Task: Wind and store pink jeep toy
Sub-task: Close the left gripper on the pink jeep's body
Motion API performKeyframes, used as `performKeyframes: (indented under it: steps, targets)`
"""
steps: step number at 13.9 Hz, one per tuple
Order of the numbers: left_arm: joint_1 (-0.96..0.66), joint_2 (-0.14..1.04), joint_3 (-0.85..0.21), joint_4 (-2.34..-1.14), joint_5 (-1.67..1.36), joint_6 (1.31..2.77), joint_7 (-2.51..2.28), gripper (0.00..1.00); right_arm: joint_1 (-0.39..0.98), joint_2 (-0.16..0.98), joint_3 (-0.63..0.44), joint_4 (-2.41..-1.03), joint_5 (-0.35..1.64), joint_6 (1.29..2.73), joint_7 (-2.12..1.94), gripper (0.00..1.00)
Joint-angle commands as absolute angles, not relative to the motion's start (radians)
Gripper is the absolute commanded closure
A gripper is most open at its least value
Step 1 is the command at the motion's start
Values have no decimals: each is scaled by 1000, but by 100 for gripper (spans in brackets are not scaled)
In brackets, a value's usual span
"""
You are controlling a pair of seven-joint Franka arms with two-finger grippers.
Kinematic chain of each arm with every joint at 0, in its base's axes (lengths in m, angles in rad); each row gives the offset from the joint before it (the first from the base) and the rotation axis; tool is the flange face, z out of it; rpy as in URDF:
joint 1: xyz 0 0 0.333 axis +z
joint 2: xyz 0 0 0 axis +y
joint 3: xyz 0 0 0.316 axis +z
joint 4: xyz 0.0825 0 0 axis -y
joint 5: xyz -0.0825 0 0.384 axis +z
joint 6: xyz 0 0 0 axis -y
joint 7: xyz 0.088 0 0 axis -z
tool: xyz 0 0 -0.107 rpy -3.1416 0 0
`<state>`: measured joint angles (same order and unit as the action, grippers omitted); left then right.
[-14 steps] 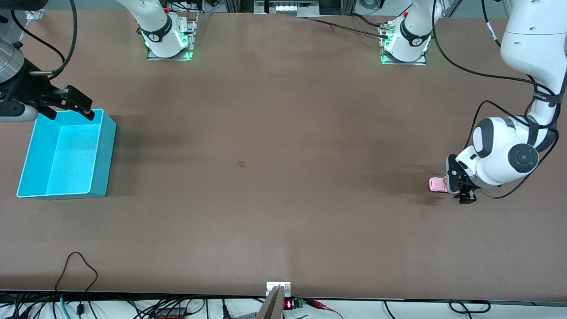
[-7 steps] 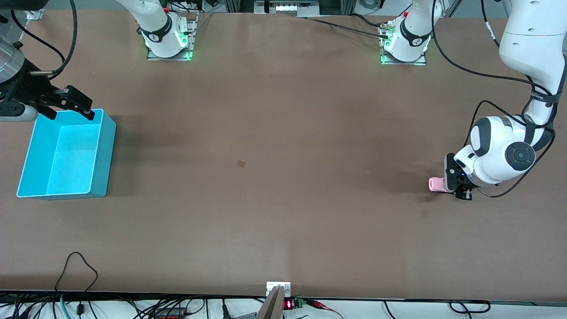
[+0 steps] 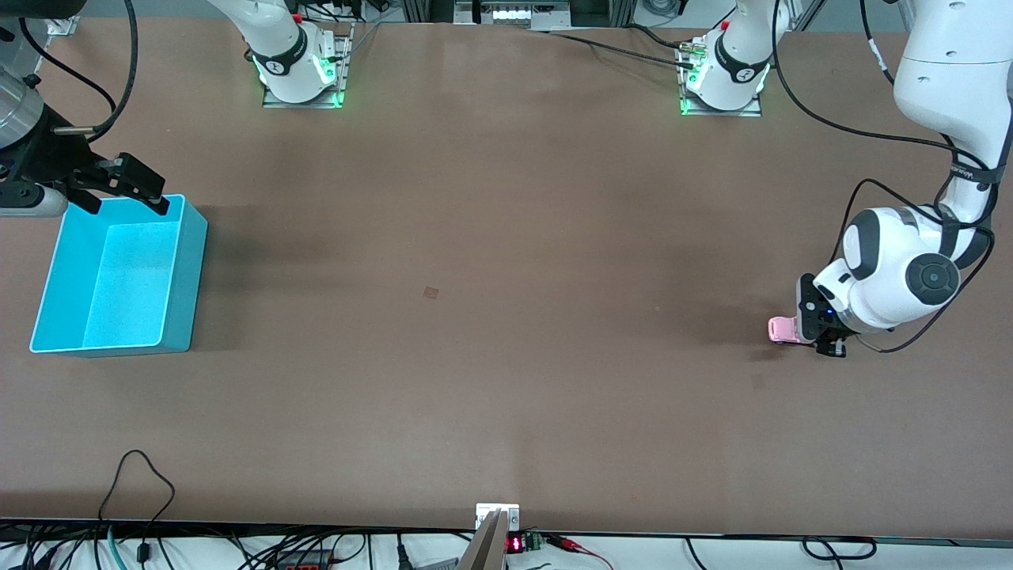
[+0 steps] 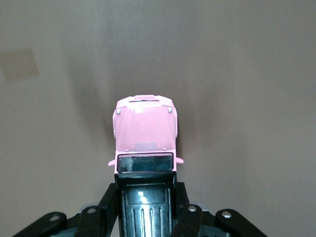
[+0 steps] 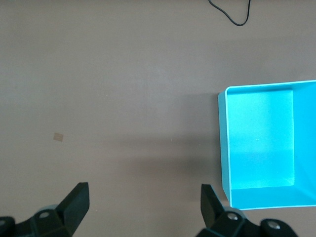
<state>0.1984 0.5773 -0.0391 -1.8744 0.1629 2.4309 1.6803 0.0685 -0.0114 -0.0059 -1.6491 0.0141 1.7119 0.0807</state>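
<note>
pink jeep toy (image 4: 145, 136) sits on the table (image 3: 506, 356) at the left arm's end, wheels down as far as I can judge, hood pointing toward the right arm's end. Left gripper (image 4: 146, 197) is pinched on its black rear section, one finger per side; pink hood sticks out free.

Risks from here:
- Grip is only on the rear roof/bed. Pull-back winding needs downward load on the wheels; too little and they skid instead of turning the spring, too much and the hood may pitch up.
- Narrow, smooth body: could twist or squirt out between the fingers during the drag.
- If wound, a slack release lets it shoot off the table.
- Long carry: cyan bin (image 3: 119, 273) is well apart, at the right arm's end. Right gripper (image 3: 127, 190) waits over the bin's rim, fingers spread, nothing held. It's a collision risk on drop-off.
</note>
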Motion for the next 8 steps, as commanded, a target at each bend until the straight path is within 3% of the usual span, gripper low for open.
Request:
performKeyframes:
  steps: [1,8]
  targets:
    - [293,650,-37,-1859,181,2413,1753,86,66,-37,-6,-1672,18,1718,91,0]
    - [497,758,-37,-1766,183,2416,1951,88,66,-37,-6,-1672,18,1715,91,0]
